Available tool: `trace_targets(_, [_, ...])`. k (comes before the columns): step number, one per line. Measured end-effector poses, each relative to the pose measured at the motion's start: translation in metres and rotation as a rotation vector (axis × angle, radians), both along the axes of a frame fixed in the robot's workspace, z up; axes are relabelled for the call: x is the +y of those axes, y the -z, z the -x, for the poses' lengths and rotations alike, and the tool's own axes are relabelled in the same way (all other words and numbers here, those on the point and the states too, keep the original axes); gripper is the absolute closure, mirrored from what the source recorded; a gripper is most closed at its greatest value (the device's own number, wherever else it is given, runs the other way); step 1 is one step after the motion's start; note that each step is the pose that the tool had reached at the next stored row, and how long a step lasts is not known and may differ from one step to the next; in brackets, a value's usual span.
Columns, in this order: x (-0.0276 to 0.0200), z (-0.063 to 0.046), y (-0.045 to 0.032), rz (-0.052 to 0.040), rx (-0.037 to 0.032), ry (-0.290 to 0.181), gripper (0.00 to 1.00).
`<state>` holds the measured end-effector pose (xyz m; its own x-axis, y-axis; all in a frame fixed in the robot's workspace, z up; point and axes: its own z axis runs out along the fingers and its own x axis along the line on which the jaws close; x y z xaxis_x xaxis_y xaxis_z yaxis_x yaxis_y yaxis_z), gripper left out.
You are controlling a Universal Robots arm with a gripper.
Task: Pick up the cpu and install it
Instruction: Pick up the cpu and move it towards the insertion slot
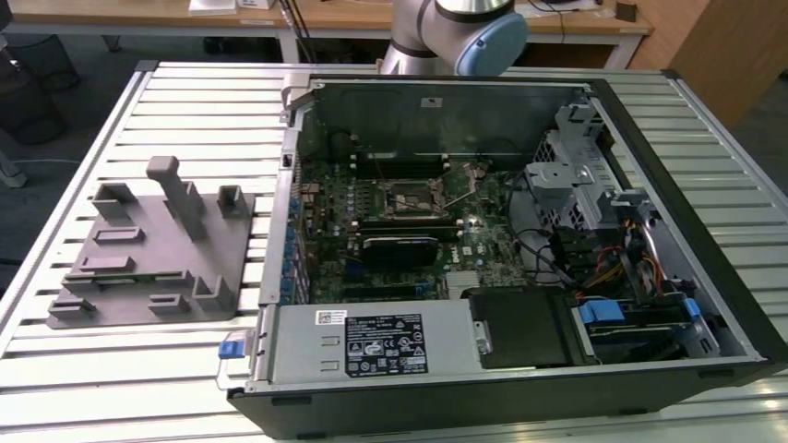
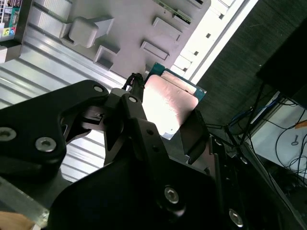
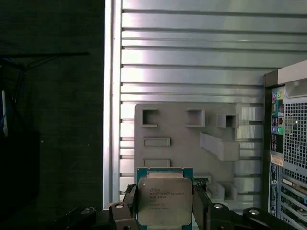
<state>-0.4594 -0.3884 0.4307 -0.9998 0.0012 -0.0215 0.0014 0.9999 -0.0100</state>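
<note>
While the cpu [image 3: 164, 191] sits clamped by two opposite edges between the gripper's [image 3: 164, 213] black fingers [image 3: 129, 203], its other edges stand free and its silver lid faces the first wrist view. A thin green board rim shows around the lid. In the second wrist view the cpu [image 2: 168, 103] is tilted, and the gripper [image 2: 165, 115] is closed on it from both sides.

It hangs in the air above the tray [image 3: 182, 129], touching nothing but the fingers. The tray is matte grey plastic with shallow rectangular pockets and upright blocks. It lies on the table [image 3: 192, 48] of ribbed metal slats. On one side of the tray the table's straight edge gives way to dark floor. On the other side the case [image 3: 292, 143] rises close beside the tray, its perforated back panel in sight.

In the exterior view the tray [image 1: 148, 249] lies on the view's left and the open case [image 1: 689, 185] to its right. The case has tall walls around the motherboard [image 1: 407, 221], and bare slats lie between tray and table edge. The arm [image 1: 444, 37], a grey tube with a blue-capped joint, stands behind the case.
</note>
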Motion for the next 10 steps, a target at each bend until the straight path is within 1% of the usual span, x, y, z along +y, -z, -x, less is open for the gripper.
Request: trace_targets(10, [0.0002, 0.000, -0.0157, 0.0000, 0.0000, 0.000, 0.46])
